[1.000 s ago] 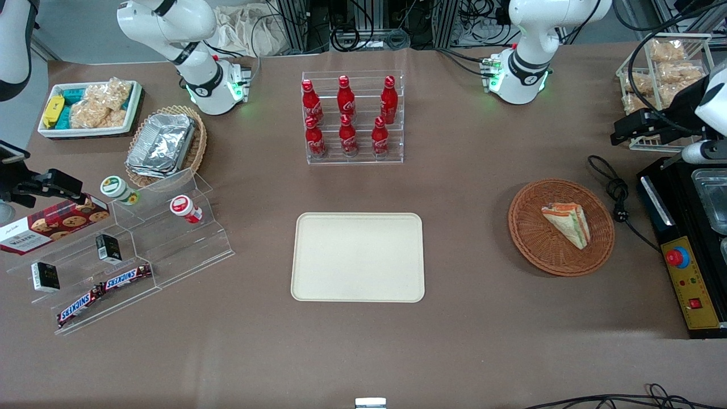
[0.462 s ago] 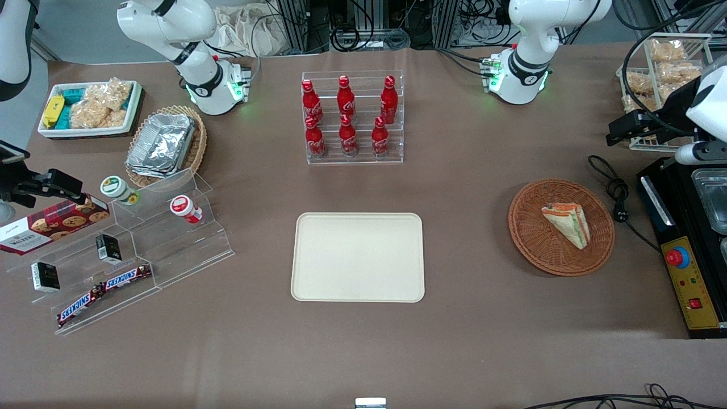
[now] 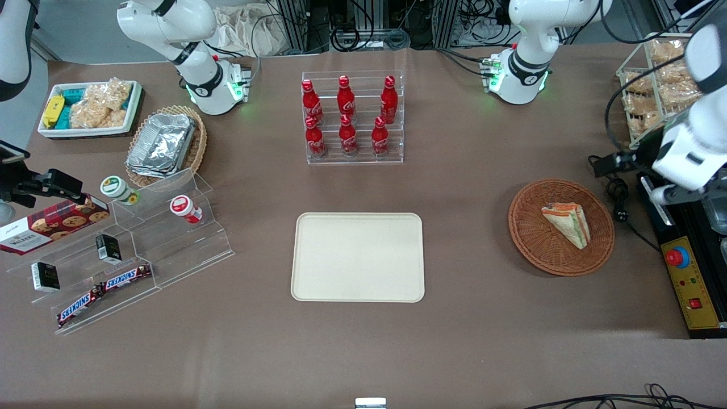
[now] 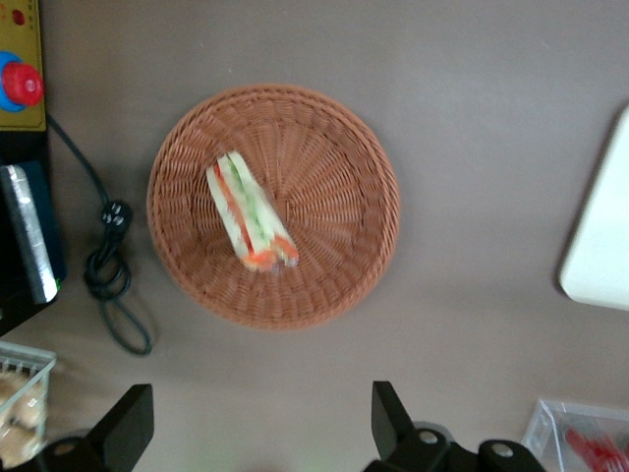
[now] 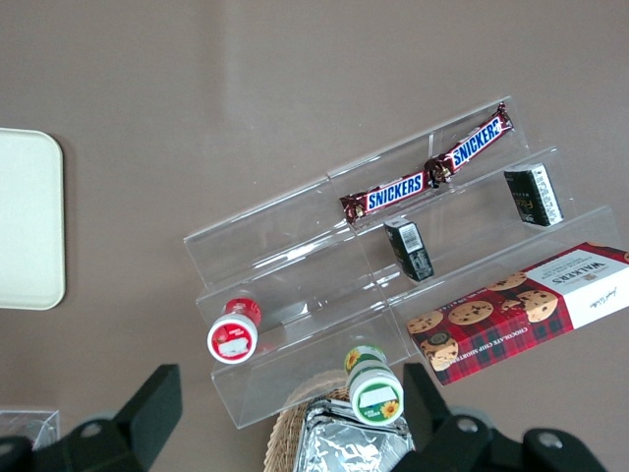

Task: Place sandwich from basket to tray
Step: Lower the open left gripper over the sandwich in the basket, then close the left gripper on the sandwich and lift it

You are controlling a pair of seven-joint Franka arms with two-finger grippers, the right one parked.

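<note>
The sandwich [image 3: 567, 224], a pale wedge with orange and green layers, lies in the round reddish-brown basket [image 3: 534, 238] toward the working arm's end of the table. The cream tray [image 3: 358, 257] sits bare at mid-table. My gripper [image 3: 612, 163] hangs above the table just outside the basket's rim, a little farther from the front camera than the sandwich. In the left wrist view the sandwich [image 4: 252, 221] rests in the basket [image 4: 334, 177], a tray corner [image 4: 601, 246] shows, and the gripper [image 4: 260, 431] is open, its fingers [image 4: 130, 430] wide apart with nothing between them.
A coiled black cable [image 3: 618, 193] and a black control box with a red button [image 3: 690, 272] lie beside the basket. A wire rack of bagged snacks [image 3: 653, 85] stands nearby. A rack of red bottles [image 3: 352, 116] stands farther back than the tray. An acrylic shelf [image 3: 125, 250] holds snacks.
The left arm has swung lower and nearer to the front camera, bringing the gripper close to the basket's rim. Sandwich, basket and tray have not moved.
</note>
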